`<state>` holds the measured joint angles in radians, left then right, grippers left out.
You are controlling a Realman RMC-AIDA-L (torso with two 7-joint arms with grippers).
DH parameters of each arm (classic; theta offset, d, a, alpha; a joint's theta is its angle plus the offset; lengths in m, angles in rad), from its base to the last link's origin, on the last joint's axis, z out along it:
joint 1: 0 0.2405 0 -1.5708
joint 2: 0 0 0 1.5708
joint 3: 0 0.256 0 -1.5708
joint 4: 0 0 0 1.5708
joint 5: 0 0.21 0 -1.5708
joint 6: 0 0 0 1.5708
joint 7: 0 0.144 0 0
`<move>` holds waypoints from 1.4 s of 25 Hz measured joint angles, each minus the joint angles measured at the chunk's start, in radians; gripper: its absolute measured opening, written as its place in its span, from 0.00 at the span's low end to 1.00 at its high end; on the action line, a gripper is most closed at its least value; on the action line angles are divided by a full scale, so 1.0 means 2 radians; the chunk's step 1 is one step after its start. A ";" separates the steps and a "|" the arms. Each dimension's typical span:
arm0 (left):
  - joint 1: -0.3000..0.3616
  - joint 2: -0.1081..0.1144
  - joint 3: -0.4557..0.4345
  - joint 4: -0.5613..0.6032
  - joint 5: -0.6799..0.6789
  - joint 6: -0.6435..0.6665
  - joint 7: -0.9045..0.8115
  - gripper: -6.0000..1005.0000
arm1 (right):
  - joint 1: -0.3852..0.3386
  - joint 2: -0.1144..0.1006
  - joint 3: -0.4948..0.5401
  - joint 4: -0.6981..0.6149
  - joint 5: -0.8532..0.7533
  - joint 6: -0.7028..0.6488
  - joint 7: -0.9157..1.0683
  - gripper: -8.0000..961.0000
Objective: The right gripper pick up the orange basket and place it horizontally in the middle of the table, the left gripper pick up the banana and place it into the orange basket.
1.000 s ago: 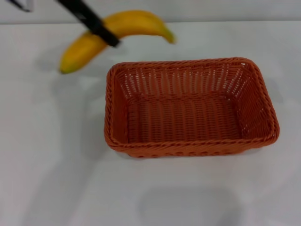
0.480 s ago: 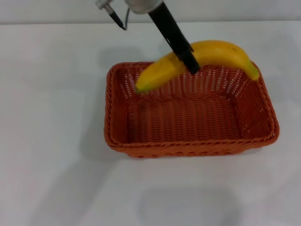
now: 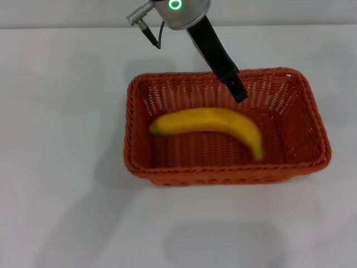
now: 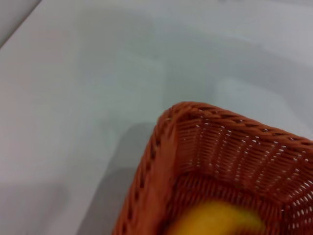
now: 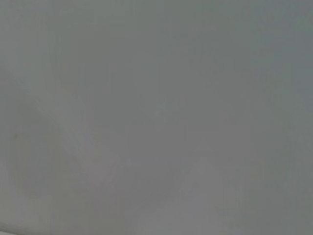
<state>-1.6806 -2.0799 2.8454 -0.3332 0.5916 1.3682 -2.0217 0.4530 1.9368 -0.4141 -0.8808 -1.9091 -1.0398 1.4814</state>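
Banana (image 3: pixel 207 121) inside the orange basket (image 3: pixel 141 99), lying across its floor lengthways, curve arched toward the far wall, one tip near the left wall and the other near the front right; slightly blurred in the head view, so possibly not quite settled. Basket set broadside near the middle of the worktop (image 3: pixel 61 184). Left gripper (image 3: pixel 239 94) poised over the far rim of the basket, finger bar clear of the fruit and no longer touching it; released, by the look of it, with nothing between the fingers. Left wrist view filled with a basket corner and a smear of yellow below. Right gripper nowhere to be seen; right wrist view showing bare worktop only.

Judged as the release stage of the placing step, close to finished. To do it well: lift straight up and away from the rim; avoid clipping the braided edge and dragging the basket; hold off any sideways swing until well clear; check that the banana rests fully within the walls.
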 joint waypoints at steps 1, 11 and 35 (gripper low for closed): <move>0.000 0.000 0.000 -0.001 0.000 0.000 0.000 0.66 | -0.001 -0.001 0.000 0.000 0.001 0.000 -0.001 0.86; 0.041 0.002 0.000 -0.117 -0.140 0.011 0.088 0.88 | -0.011 0.002 -0.001 0.017 0.067 -0.005 -0.045 0.86; 0.586 -0.001 0.000 -0.083 -0.867 0.147 0.471 0.88 | -0.044 0.011 0.007 0.161 0.304 -0.116 -0.261 0.85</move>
<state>-0.5094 -2.0821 2.8445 -0.4995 -1.1431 1.6623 -1.0804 0.3648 1.9585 -0.4005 -0.5585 -1.3009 -1.2715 0.9595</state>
